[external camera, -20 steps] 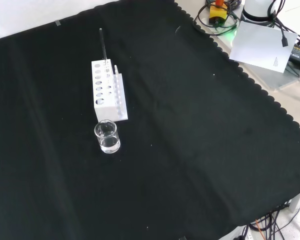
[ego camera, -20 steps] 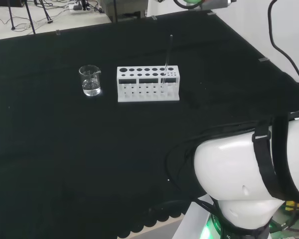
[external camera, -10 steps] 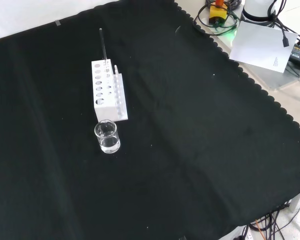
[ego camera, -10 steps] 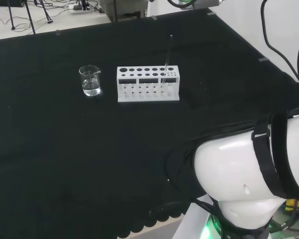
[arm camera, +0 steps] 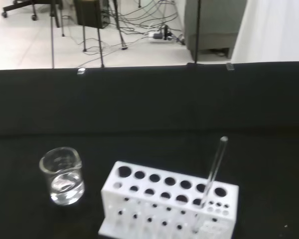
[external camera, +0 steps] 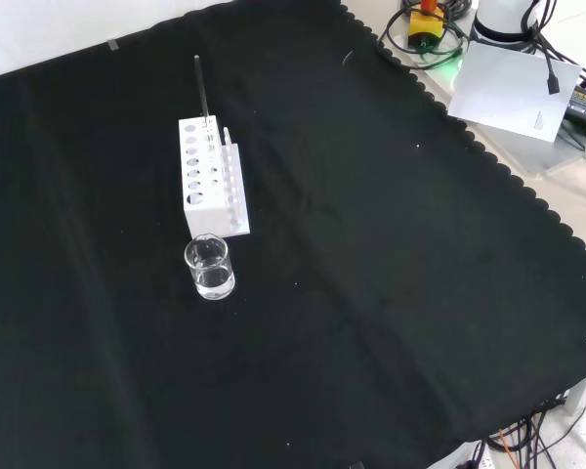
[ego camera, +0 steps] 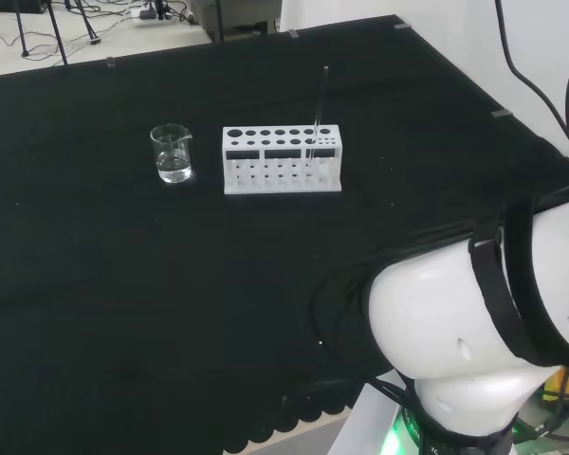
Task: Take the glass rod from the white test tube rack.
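A: Head view first: what takes up the most room?

B: That black cloth over the bench, and at the view's right the arm's big white rounded link with black cables strapped across it.

A: And the next size down?

B: A white plastic test tube rack with rows of round holes, standing on the cloth in the far half of that view. From the front camera it sits left of centre, its long side running away from the camera.

A: Where is the rod?

B: The thin clear glass rod stands in the rack, in a hole near its right end as the head view shows it, leaning slightly and reaching well above the rack's top. The front camera has it at the rack's far end. Past the wrist it rises from the same end hole region.

A: Anything smaller?

B: A small clear glass beaker with some clear liquid, just left of the rack in the head view, apart from it. The front camera shows it nearer than the rack.

A: Are the hand's fingers spread or closed?

B: I cannot tell.
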Controlling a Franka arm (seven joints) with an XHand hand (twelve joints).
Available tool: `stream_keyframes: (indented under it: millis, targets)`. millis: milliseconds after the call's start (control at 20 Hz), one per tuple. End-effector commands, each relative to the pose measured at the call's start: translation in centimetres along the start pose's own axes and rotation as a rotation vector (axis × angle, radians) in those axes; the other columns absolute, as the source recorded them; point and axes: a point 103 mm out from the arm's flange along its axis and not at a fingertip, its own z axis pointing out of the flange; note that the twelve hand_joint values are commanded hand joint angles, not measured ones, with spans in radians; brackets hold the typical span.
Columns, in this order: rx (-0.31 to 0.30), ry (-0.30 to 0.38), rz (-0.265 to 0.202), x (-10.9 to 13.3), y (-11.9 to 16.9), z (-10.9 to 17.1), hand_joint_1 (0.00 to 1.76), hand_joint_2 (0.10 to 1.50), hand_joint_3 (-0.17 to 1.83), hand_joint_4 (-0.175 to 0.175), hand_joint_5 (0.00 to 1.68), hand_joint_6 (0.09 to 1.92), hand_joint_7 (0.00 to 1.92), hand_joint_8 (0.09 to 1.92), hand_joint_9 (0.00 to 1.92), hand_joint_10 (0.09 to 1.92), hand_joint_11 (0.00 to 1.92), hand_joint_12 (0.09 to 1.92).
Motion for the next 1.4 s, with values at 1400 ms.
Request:
stream_keyframes:
  millis: [1400]
  targets:
    - [0.128,0.008,0.03,-7.4,10.6,11.4,0.65,0.89,0.55,-0.162,0.22,0.09,0.12,0.84,0.21,0.87,0.0,1.33]
